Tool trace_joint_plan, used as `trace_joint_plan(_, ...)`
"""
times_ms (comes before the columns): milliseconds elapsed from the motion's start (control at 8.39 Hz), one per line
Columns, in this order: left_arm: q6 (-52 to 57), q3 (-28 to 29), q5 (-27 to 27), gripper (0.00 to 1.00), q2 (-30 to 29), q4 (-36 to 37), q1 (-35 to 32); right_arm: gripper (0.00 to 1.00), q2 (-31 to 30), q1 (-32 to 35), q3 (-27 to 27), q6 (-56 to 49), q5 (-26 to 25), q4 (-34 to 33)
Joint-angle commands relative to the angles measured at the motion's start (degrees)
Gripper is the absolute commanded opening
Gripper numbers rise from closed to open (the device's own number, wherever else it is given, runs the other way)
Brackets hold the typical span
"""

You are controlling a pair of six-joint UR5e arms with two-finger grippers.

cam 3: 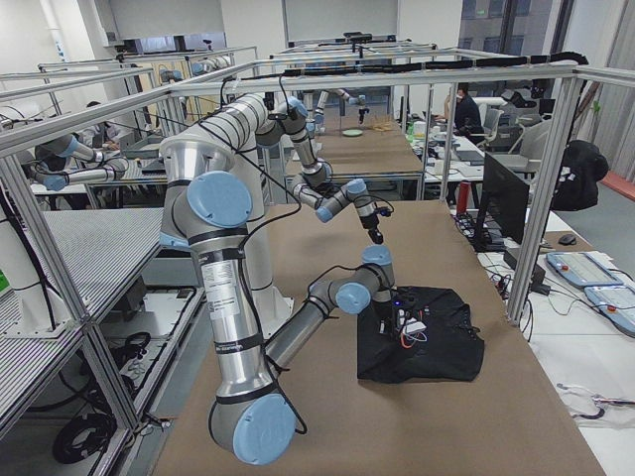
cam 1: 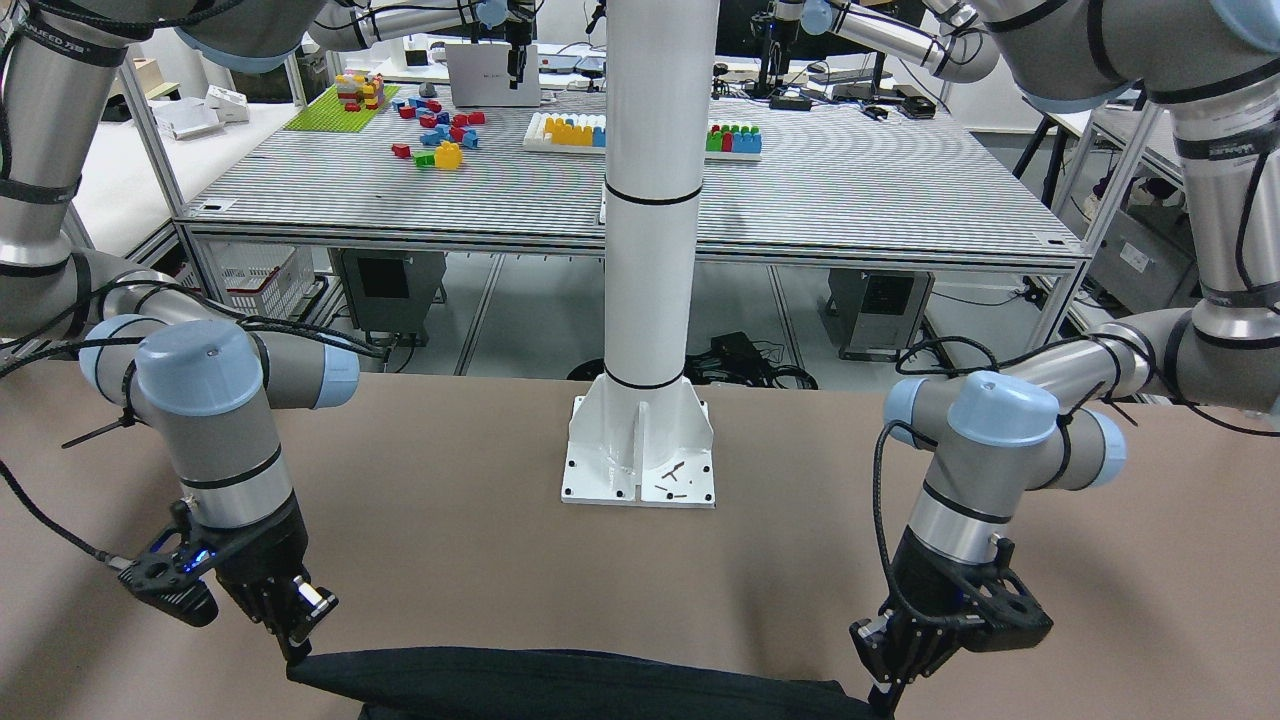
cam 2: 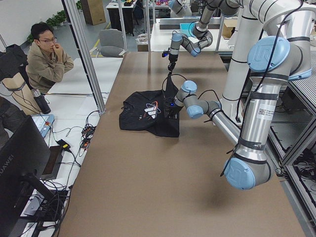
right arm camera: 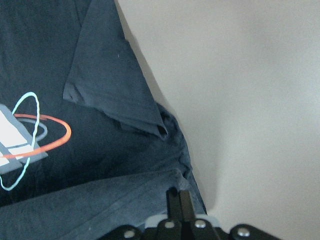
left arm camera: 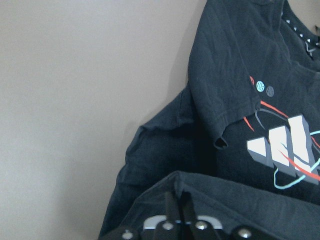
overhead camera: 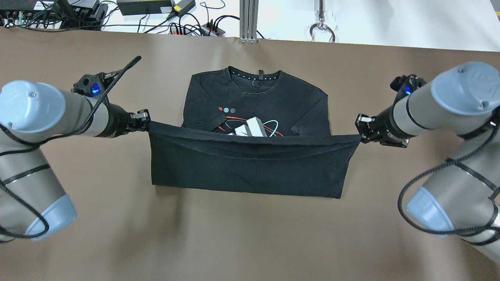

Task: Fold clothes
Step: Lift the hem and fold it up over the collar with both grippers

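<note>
The clothes are one black T-shirt [overhead camera: 250,168] with a white, red and teal print [overhead camera: 250,127], lying collar-far on the brown table. Its lower hem is lifted and stretched taut between both grippers, hanging as a flap over the print's lower part. My left gripper [overhead camera: 147,124] is shut on the hem's left corner and my right gripper [overhead camera: 358,134] on its right corner. The wrist views show the shut fingertips [left arm camera: 175,207] [right arm camera: 178,200] pinching the fabric. In the front-facing view the raised hem [cam 1: 560,680] spans between the right gripper [cam 1: 297,655] and the left gripper [cam 1: 885,700].
A white pole on a base plate [cam 1: 640,470] stands on the robot's side of the table. Cables and power bricks [overhead camera: 156,11] lie beyond the far edge. A person [cam 2: 47,57] sits off the table's far side. Bare brown table [overhead camera: 250,242] surrounds the shirt.
</note>
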Motion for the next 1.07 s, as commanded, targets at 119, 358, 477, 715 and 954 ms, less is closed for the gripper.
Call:
trace_joint_plan(119,1.31,12.59,-2.50,0.00,-10.05,-0.09,-6.77,0.00,11.94,6.74,-14.53,-8.20,-0.04,-2.76)
trace_joint_plan(358,1.92,20.78,-3.29,0.00,-15.70,-0.61,-8.63,0.00,17.32,7.54,-23.59,-11.20,-0.30,-2.32)
trace_joint_plan(477,3.32,24.38,-3.29,0.00,-17.45,-1.31,-9.07,0.00,17.68,7.72,-26.24,-12.61,-0.39,-0.32)
trace_joint_plan(715,3.33,33.34,-3.29,0.00,-21.14,-6.30,-9.16,0.00,19.35,7.72,-33.26,-12.53,-0.48,5.39)
trace_joint_plan(954,3.42,43.18,-2.59,0.00,-24.31,-13.15,-9.07,0.00,21.19,7.63,-38.81,-12.09,-0.65,9.97)
